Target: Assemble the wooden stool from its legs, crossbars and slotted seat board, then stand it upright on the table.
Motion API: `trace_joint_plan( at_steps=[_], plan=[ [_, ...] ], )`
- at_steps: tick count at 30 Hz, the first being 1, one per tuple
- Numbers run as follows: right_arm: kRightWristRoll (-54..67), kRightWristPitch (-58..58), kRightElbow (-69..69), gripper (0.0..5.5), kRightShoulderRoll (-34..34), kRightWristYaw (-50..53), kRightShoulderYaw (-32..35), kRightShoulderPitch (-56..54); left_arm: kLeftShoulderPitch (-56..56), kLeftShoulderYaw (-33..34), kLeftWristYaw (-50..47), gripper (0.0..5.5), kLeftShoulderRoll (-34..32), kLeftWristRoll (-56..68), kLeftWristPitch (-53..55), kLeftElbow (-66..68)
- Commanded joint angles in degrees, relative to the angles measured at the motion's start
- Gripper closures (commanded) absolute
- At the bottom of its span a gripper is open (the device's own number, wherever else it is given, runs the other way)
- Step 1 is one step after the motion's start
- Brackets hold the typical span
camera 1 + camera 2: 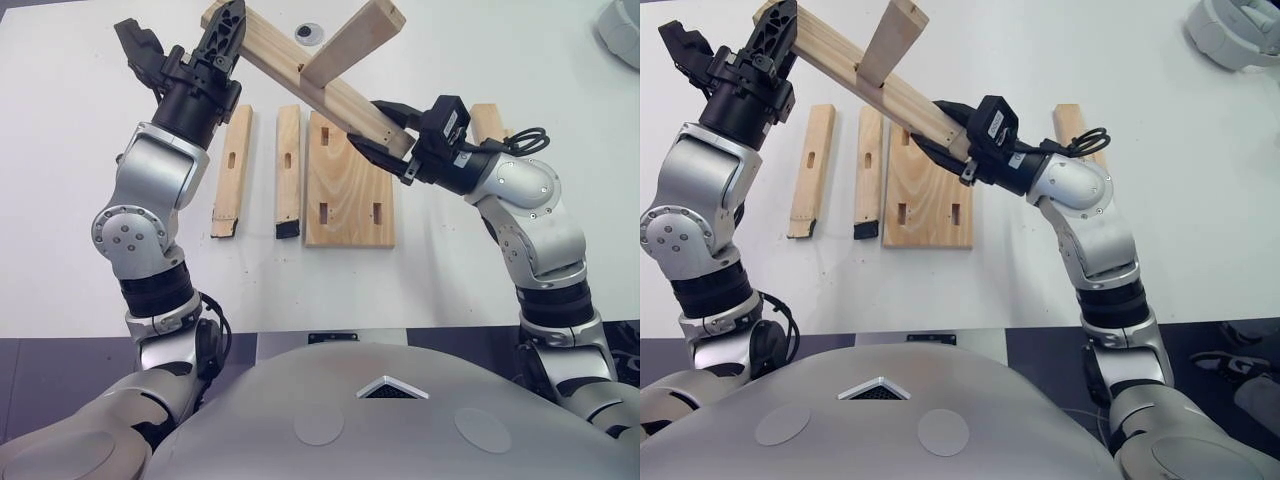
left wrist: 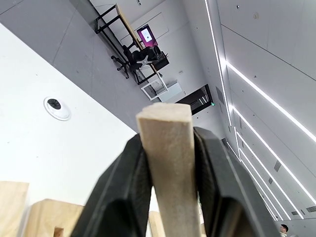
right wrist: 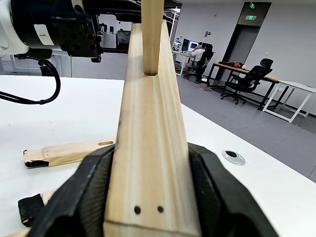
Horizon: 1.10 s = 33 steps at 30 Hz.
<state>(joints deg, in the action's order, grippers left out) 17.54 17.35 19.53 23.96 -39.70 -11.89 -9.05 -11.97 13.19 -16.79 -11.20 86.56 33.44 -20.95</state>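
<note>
A long wooden leg hangs tilted above the table, held at both ends. My left gripper is shut on its upper far end, and the left wrist view shows that end clamped between the black fingers. My right gripper is shut on the lower near end. A crossbar sticks up out of a slot in the middle of the leg. Under them the slotted seat board lies flat on the table.
Two more slotted legs lie side by side left of the seat board. Another wooden piece lies behind my right wrist. A round grommet sits in the white tabletop at the back, and a white object at the far right corner.
</note>
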Motion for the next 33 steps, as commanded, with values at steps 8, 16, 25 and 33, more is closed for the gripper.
trace_joint_plan(
  at_steps=[8,16,25,33],
  plan=[
    [-2.3,0.1,-1.2,2.9,-0.9,3.1,0.6,0.0,-1.3,1.9,-0.6,4.42,-1.7,-4.7,-1.1,-1.1],
    [-4.3,0.1,-3.3,1.51,0.1,4.4,1.3,1.3,-2.3,2.0,-2.4,4.47,-5.3,-10.2,0.4,-4.5],
    [-1.7,-3.1,-1.3,1.46,12.6,-9.0,5.0,10.5,1.0,1.8,-19.3,4.48,-10.7,-9.4,6.5,-15.9],
    [0.1,-2.4,6.1,1.46,13.8,-13.8,0.4,15.3,2.8,-0.2,-29.7,4.48,-13.9,0.9,6.3,-21.8]
  ],
)
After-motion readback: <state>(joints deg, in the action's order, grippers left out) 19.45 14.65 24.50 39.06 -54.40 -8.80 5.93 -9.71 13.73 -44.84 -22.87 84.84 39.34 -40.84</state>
